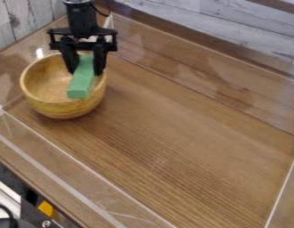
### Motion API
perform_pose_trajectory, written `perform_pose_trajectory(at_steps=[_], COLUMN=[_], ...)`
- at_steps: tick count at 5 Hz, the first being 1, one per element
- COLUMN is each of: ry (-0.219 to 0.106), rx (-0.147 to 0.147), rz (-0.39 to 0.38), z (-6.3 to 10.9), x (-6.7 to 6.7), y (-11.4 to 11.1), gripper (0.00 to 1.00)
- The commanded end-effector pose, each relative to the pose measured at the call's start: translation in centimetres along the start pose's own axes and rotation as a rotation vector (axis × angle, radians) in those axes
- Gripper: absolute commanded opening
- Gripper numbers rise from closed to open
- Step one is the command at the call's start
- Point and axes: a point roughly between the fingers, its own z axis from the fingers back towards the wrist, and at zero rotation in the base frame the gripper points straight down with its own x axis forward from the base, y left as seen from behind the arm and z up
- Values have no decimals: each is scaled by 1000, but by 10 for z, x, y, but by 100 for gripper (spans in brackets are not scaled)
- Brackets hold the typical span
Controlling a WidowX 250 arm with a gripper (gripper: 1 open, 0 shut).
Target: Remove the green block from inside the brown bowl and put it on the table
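Observation:
The green block (80,84) hangs upright and a little tilted, its upper end pinched between the black fingers of my gripper (85,62), which is shut on it and points down. Its lower end is over the right side of the brown bowl (44,108), close to the rim; whether it touches the bowl I cannot tell. The bowl stands at the far left of the wood-grain table (185,134). Nothing else lies in the bowl's pale inside.
Clear plastic walls (221,49) edge the tabletop at the back and along the front left. A dark device with a yellow label (43,210) sits below the near-left corner. Bare wood stretches to the right of the bowl.

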Motion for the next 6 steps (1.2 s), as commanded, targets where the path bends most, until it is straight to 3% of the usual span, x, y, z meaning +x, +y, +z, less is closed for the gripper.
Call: perform_pose_trajectory(at_steps=[1,2,4,6], ry=[-21,-19,-9,4], rx=[1,1,7,15], rz=[12,18,-45,-145], z=[1,1,-3,-15], x=[10,12,10,-13], y=[-2,-3,-5,-2], gripper=[0,0,0,0])
